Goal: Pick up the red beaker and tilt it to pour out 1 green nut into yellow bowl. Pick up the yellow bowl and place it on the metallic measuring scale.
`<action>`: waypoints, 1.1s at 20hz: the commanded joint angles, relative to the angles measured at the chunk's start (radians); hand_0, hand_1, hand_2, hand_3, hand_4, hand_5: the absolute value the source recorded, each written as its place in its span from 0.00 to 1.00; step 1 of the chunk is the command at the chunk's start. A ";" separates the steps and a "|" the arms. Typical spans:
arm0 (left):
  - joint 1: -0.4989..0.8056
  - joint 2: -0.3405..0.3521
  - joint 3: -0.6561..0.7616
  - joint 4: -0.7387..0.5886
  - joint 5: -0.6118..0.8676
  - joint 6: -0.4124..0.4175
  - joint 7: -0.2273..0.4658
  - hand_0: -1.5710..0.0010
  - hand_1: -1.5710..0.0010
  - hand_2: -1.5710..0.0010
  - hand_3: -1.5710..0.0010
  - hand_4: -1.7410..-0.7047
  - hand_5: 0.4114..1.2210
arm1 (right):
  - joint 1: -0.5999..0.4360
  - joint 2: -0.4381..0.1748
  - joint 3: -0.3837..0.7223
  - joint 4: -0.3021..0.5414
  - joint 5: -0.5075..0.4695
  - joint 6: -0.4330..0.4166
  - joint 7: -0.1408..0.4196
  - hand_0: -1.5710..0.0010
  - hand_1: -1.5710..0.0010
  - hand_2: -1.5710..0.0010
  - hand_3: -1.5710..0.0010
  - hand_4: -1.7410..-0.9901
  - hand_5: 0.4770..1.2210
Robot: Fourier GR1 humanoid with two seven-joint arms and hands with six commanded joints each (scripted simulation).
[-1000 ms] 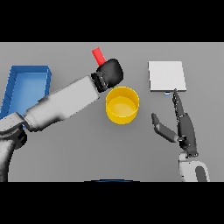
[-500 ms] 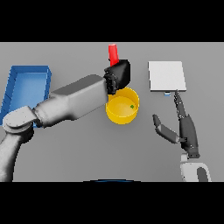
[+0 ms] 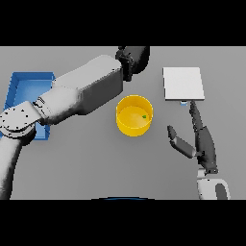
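Head view: yellow bowl (image 3: 135, 116) mid bench, green nut (image 3: 144, 116) inside. Right hand (image 3: 202, 141) open, at bowl's 4 o'clock, nearer. Left hand (image 3: 134, 58) far at 12 o'clock, fingers unclear; red beaker hidden. Metallic measuring scale (image 3: 183, 83) at bowl's 2 o'clock.

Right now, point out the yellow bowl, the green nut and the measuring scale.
yellow bowl (image 3: 126, 126): head view, on its near-left rim.
green nut (image 3: 144, 116): head view, on the nut itself, inside the bowl.
measuring scale (image 3: 183, 83): head view, middle of its flat top plate.
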 commanded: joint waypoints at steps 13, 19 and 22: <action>-0.137 0.239 0.598 0.444 0.659 0.144 0.167 0.00 0.00 0.00 0.11 0.00 1.00 | -0.038 0.004 0.013 0.012 0.027 -0.016 0.002 1.00 1.00 1.00 1.00 0.82 0.20; 0.056 0.351 0.779 0.512 0.969 0.309 0.232 0.00 0.00 0.00 0.03 0.00 1.00 | -0.045 -0.005 -0.003 0.018 -0.058 0.043 -0.019 1.00 1.00 1.00 1.00 0.85 0.22; 0.156 0.387 0.823 0.499 1.079 0.381 0.349 0.00 0.00 0.00 0.02 0.00 1.00 | -0.051 -0.011 0.001 0.028 -0.063 0.060 -0.032 1.00 1.00 1.00 1.00 0.79 0.25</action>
